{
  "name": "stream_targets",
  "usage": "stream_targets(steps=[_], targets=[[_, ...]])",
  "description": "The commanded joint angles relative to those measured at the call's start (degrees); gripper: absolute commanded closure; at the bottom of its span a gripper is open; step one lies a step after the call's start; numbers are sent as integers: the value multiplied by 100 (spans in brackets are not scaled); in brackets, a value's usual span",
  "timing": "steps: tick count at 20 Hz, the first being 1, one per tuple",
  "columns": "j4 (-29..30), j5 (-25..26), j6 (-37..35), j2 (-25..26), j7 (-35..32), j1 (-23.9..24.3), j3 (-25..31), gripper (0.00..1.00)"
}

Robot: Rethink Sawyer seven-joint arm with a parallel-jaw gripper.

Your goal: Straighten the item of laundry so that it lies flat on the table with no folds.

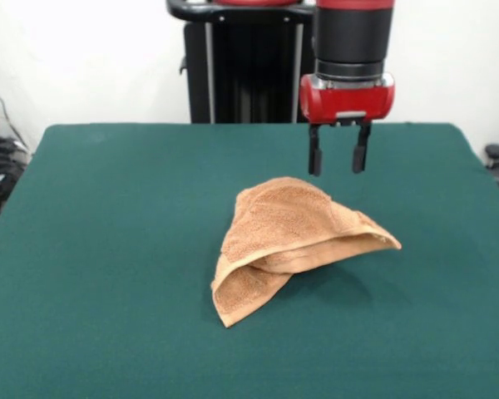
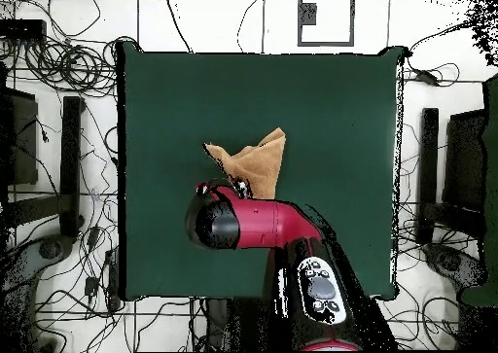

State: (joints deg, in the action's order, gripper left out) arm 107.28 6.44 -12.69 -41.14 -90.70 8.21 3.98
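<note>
Fingers (image 1: 338, 158): apart, empty, pointing down, hanging clear above the towel's far edge.
Towel (image 1: 291, 241): orange-tan terry cloth, folded over on itself into a rumpled triangular heap, lying just below and in front of the fingers.
Worktop (image 1: 108, 249): dark green; the towel sits near its middle.

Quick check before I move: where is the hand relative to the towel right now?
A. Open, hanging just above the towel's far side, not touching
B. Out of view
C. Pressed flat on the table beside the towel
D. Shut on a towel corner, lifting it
A: in the front view the hand hangs open with a gap between its fingers, its tips clear above the crumpled, folded towel on the table.
</note>
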Motion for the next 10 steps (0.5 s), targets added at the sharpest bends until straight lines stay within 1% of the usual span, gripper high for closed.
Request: stream_targets(steps=[1, 3, 6, 10], targets=[[38, -137, -424, 183, -799, -62, 328, 0], [126, -136, -397, 111, -812, -33, 341, 0], [260, -238, -547, -14, -816, 56, 482, 0], [247, -201, -671, -132, -860, -115, 264, 0]])
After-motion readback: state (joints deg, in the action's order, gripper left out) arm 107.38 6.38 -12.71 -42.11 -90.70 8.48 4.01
